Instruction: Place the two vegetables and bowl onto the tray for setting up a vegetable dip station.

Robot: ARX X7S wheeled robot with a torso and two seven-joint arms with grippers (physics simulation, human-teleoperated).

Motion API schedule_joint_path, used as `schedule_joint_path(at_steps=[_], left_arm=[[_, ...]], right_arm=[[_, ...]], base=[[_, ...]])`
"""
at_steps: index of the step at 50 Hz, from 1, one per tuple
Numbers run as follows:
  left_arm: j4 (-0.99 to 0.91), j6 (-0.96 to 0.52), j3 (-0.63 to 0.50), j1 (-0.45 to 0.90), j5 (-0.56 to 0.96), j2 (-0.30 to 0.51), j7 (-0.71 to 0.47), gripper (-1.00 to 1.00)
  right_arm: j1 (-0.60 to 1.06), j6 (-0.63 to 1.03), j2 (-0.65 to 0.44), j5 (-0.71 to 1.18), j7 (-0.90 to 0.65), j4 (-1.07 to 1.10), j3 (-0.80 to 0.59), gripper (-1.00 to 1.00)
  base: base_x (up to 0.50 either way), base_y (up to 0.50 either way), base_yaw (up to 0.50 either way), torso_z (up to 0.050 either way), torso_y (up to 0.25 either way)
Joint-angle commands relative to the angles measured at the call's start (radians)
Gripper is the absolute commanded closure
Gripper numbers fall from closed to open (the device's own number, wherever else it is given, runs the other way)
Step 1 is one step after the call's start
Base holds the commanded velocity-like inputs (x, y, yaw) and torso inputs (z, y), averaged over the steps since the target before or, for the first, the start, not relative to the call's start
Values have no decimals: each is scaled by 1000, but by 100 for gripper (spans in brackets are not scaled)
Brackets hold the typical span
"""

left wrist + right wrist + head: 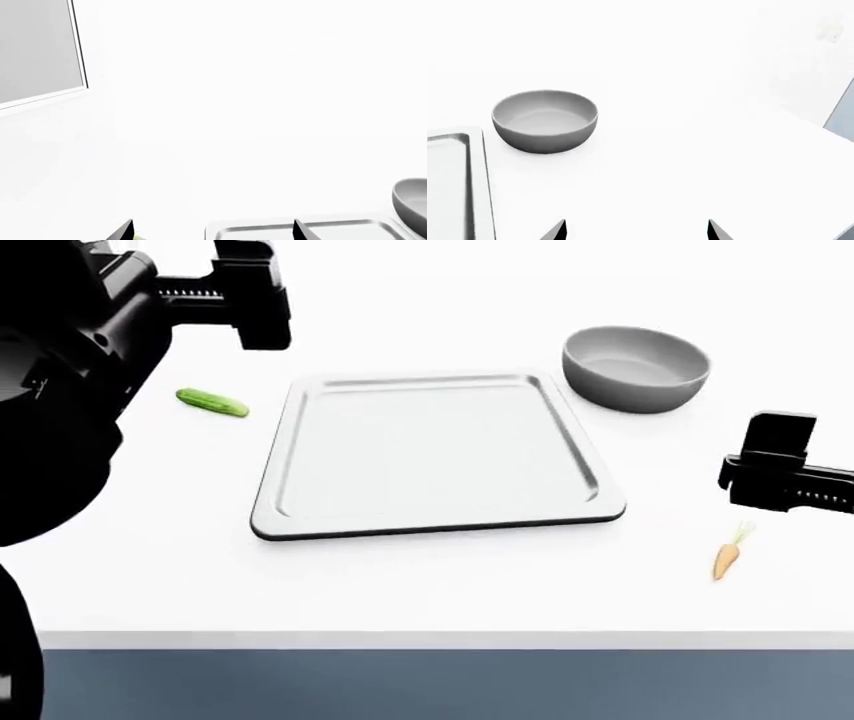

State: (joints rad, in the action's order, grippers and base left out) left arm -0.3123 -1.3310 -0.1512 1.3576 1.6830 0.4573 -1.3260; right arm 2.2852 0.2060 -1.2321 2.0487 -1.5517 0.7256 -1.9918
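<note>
Only two dark fingertips of the left gripper seen in the left wrist view, cut off at the frame's edge. Tray cropped there to its far rim, one fingertip overlapping it. Bowl sliced by the frame's edge, only part visible. A sliver of green beside one fingertip, too little to identify. In the right wrist view, right gripper reduced to two tips; tray cropped to one end. In the head view, right gripper cut by the frame's edge; spread of its fingers unclear there. Carrot stem too small for detail.
</note>
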Motion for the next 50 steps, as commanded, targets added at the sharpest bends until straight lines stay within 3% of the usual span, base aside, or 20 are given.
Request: schedule_joint_path(at_steps=[1, 11, 28, 50], left_arm=[[-2, 10, -14, 0, -1, 5, 3, -100], [-5, 18, -26, 0, 5, 9, -1, -100], [-5, 31, -46, -2, -5, 14, 15, -100], [-8, 48, -65, -1, -1, 24, 16, -100]], right_arm=[[71, -195, -108, 12, -19, 104, -272, -100], [71, -366, -25, 0, -19, 156, -389, -100], [70, -720, 223, -1, -18, 204, -580, -100], [-54, -685, 346, 134, 117, -35, -513, -100]], base=[[0, 0, 0, 0, 0], [0, 0, 0, 0, 0], [0, 0, 0, 0, 0], [0, 0, 0, 0, 0]])
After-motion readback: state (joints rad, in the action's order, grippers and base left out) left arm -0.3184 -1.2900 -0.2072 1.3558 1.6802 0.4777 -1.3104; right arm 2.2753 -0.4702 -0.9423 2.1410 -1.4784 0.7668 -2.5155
